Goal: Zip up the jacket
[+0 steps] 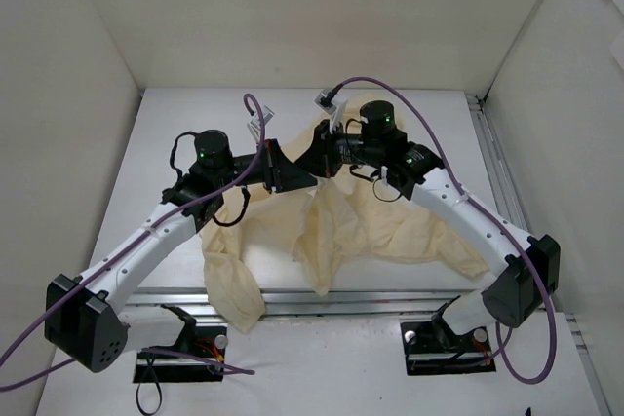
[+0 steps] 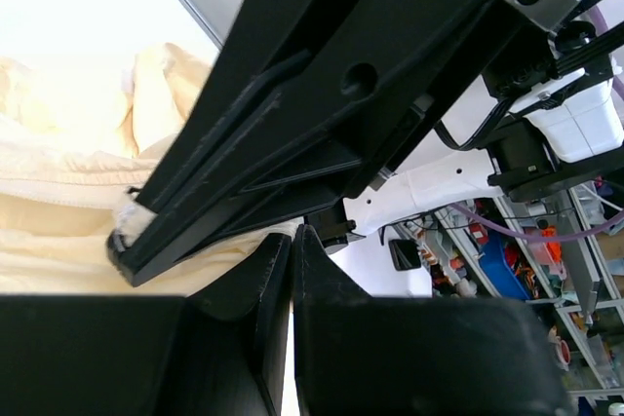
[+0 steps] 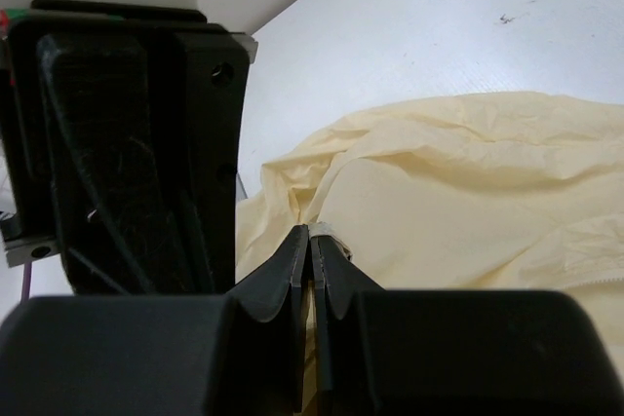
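A wrinkled cream-yellow fabric jacket (image 1: 409, 226) drapes over the white table (image 1: 195, 114). The right jaws pinch its edge; the left jaws pinch it alongside.

The jacket (image 1: 390, 231) lies mid-table (image 1: 195, 114), bunched at its 12 o'clock edge, where the left gripper (image 1: 292, 174) from 9 o'clock meets the right gripper (image 1: 322, 158) from 3 o'clock.

A white counter (image 1: 195, 114) sits boxed in by plain white walls (image 1: 312, 17) at 9, 12 and 3 o'clock. An aluminium rail (image 1: 390, 297) runs along its 6 o'clock edge, and a second rail (image 1: 490, 163) along its 3 o'clock side. The left wrist view shows cluttered shelves (image 2: 570, 270) at 4 o'clock, with a blue bin (image 2: 509, 275) among the clutter. In the right wrist view, a small dark speck (image 3: 508, 18) marks the counter at 1 o'clock.
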Controlling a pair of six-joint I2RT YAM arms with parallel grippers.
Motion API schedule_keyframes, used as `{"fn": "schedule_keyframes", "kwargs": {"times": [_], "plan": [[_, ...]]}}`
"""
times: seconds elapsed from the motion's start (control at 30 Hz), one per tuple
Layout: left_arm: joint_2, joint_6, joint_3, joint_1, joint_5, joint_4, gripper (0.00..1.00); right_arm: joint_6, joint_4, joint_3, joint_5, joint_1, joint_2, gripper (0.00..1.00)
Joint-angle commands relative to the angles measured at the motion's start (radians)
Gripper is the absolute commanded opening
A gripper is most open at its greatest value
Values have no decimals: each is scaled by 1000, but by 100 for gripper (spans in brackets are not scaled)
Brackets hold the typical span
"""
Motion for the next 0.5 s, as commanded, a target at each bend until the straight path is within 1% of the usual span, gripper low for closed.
{"fn": "schedule_keyframes", "kwargs": {"times": [0.0,0.13,0.3,0.47], "plan": [[-59,15,64,-17,63,99,0,-16,50,61,54,6,41,0],[-88,35,58,-17,65,87,0,-22,49,95,77,-1,82,0],[-142,98,61,-8,20,-17,0,-30,50,123,106,-53,119,0],[-187,138,38,66,-21,-100,0,-50,49,136,135,-128,122,0]]}}
